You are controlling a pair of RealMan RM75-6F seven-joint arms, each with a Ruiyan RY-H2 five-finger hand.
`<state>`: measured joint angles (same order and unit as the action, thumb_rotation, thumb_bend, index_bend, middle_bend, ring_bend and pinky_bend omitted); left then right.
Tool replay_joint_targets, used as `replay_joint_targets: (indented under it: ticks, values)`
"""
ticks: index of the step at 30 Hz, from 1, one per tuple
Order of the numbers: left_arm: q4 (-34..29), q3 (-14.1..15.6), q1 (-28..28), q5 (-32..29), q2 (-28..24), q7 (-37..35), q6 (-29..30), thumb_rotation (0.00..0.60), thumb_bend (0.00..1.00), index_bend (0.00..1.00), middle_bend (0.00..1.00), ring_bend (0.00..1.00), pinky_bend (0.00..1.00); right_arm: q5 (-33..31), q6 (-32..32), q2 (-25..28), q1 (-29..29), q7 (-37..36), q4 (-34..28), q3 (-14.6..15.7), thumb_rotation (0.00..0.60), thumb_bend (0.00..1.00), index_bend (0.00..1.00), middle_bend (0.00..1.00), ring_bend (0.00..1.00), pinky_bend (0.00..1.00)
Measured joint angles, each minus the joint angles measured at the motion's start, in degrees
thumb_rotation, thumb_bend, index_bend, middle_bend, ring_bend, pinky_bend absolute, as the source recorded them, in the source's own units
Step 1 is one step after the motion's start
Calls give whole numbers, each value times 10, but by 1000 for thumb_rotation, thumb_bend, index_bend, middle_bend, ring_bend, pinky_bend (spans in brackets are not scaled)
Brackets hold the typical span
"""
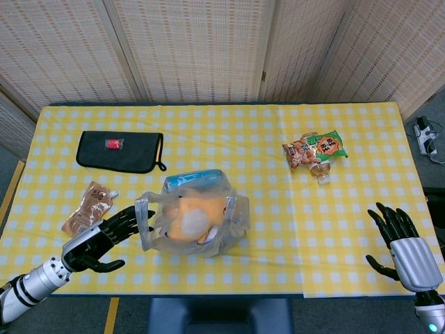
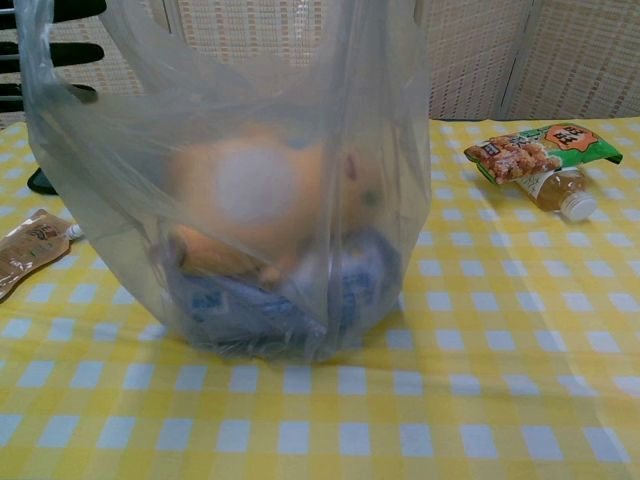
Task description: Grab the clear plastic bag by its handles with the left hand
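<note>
**Left hand beside bag, handles not yet grabbed**

Clear plastic bag [image 1: 196, 217] is sitting mid-table near the front edge. Left hand [image 1: 97, 240] is hovering just left of it, fingers [image 2: 62, 52] spread, holding nothing. Right hand [image 1: 403, 245] is idling far right, fingers spread.

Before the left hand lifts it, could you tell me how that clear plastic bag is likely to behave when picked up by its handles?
The clear plastic bag looks thin and crumpled, so it will probably be floppy and stretch upward before its load rises. The orange item and blue packet inside sit low, so they may slump together and swing. The film looks glossy, so the handles could slip from the left hand.
</note>
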<state>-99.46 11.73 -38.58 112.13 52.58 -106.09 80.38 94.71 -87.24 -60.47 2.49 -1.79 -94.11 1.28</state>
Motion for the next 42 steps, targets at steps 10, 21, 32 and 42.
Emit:
replay_joint_targets:
  ticks: [10, 21, 32, 42]
  values:
    - [17, 0, -35, -4, 16, -14, -20, 600, 298, 108, 108, 64, 190, -10, 14, -2, 6, 1, 2, -3, 600, 266, 0, 0, 0, 0]
    - [27, -13, -71, -3, 38, -28, -17, 600, 287, 106, 110, 68, 194, -24, 22, -2, 9, -1, 2, -8, 600, 266, 0, 0, 0, 0]
    - [43, -33, -98, -25, 68, -37, -23, 600, 286, 136, 122, 68, 188, -29, 29, 0, 12, -6, 3, -9, 600, 266, 0, 0, 0, 0]
    - [52, -62, -116, -51, 115, -16, -23, 600, 283, 166, 145, 68, 189, -36, 35, 1, 14, -9, 3, -11, 600, 266, 0, 0, 0, 0]
